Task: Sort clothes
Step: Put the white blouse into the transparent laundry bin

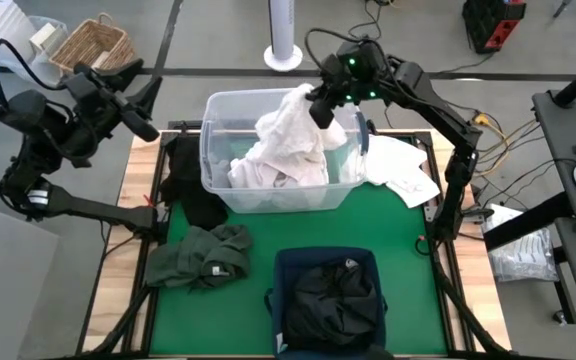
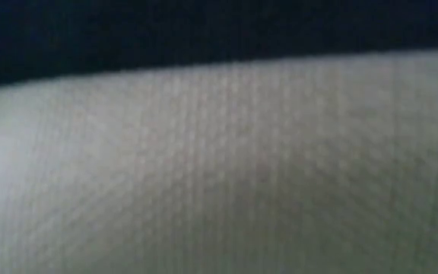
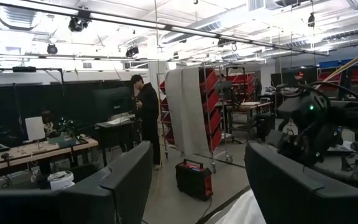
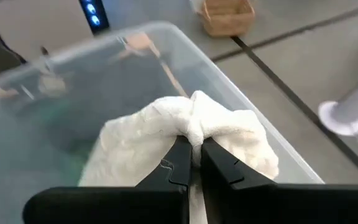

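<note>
One white garment (image 1: 283, 135) pinched by right tool (image 4: 191, 155) over tub (image 1: 218, 190).

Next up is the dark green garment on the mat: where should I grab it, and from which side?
Come straight down on the dark green garment and pinch its raised central fold. It lies crumpled flat on the green mat, so only ridges give purchase.

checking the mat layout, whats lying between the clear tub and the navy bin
Nothing: in the high view, a bare strip of green mat separates the clear tub from the navy bin.
</note>
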Controlling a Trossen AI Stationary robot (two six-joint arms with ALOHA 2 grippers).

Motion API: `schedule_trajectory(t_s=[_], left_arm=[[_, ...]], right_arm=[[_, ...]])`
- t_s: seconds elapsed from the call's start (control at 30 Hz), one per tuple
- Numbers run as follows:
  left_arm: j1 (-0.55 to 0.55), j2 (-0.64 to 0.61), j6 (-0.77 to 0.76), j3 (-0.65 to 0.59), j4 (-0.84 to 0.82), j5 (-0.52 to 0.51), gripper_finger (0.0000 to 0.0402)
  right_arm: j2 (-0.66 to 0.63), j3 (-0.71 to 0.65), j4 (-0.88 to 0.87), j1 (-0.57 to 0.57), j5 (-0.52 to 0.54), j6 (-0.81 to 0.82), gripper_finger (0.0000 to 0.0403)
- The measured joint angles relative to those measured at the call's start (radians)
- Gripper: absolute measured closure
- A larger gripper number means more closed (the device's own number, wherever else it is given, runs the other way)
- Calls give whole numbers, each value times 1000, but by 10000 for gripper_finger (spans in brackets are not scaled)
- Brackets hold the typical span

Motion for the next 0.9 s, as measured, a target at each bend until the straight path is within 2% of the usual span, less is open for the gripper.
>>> schedule_trajectory(t_s=[0.67,0.9], left_arm=[[0,14,-15,0,-17,-1,170],[0,14,-26,0,-27,-1,170]], right_arm=[[140,-2,-394,0,10,25,394],[165,-2,-484,0,7,2,394]])
